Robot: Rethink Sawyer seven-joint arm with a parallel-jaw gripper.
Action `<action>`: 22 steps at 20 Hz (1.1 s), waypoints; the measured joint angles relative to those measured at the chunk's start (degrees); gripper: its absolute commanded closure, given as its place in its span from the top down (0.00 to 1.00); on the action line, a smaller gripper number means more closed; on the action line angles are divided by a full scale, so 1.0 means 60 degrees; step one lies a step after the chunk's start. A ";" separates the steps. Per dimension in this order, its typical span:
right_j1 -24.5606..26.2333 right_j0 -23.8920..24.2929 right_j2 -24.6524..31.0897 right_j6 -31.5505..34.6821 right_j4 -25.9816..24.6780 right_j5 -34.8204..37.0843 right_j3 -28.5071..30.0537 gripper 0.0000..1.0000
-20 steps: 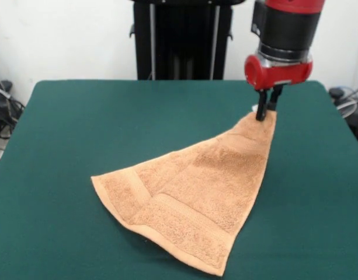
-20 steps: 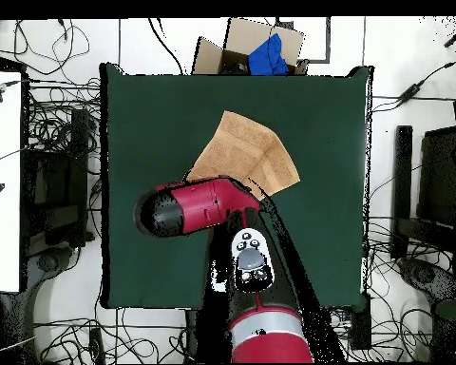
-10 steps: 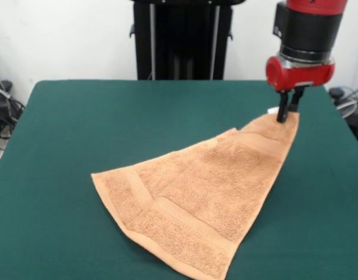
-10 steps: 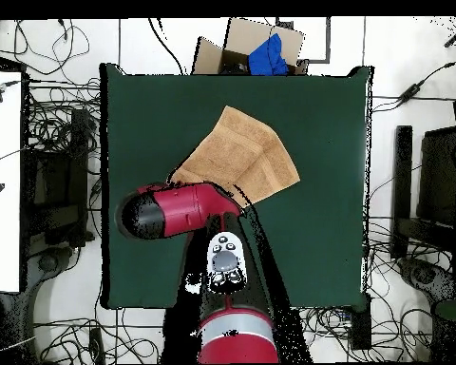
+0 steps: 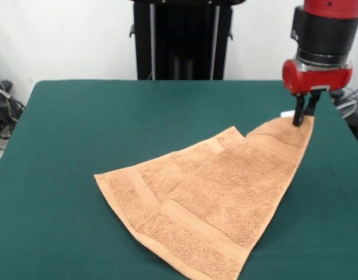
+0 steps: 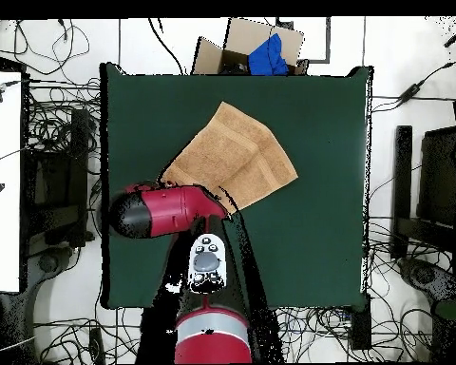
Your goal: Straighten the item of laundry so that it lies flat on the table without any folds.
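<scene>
Front view: gripper (image 5: 301, 115) hangs below the red wrist, fingers pinched together on the far right corner of the towel (image 5: 214, 198), holding that corner well above the table (image 5: 108, 128). A bit of white pokes out beside the fingertips, likely the tag, too small to be sure. Reason for the hold, as a judgement: pulling a corner outward toward the table's right edge drags the cloth taut and opens whatever is doubled over. The raised corner makes a long tapering point, the rest trailing down to the felt.

Towel look: orange-tan terry, roughly triangular outline in this view, not square, so part of it reads as folded under or over. A small flap or notch sits on the upper edge near the held corner. Woven border bands run along the left edge and across the lower part. Low ripples run toward the gripper. Near corner reaches the bottom of the picture.

Overhead view: towel (image 6: 234, 157) lies in the middle of the table (image 6: 317, 247), skewed to the edges, with the arm (image 6: 161, 211) covering one corner; gripper itself hidden there.

Task not done; a fold remains by my reading.
</scene>
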State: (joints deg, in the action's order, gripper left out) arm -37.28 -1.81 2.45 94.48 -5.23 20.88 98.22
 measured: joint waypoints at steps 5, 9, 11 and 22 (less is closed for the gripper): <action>0.0371 -0.0428 -0.0317 0.0130 0.0709 -0.0532 -0.0099 0.00; 0.0610 -0.0740 -0.0590 0.0314 0.1213 -0.0849 -0.0110 0.00; 0.0724 -0.0932 -0.0723 0.0415 0.1492 -0.0976 -0.0112 0.00; 0.1115 -0.1663 -0.1265 0.0736 0.2682 -0.1262 -0.0117 0.00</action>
State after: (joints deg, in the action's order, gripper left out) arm -30.59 -11.79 -5.14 98.89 10.87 13.31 97.51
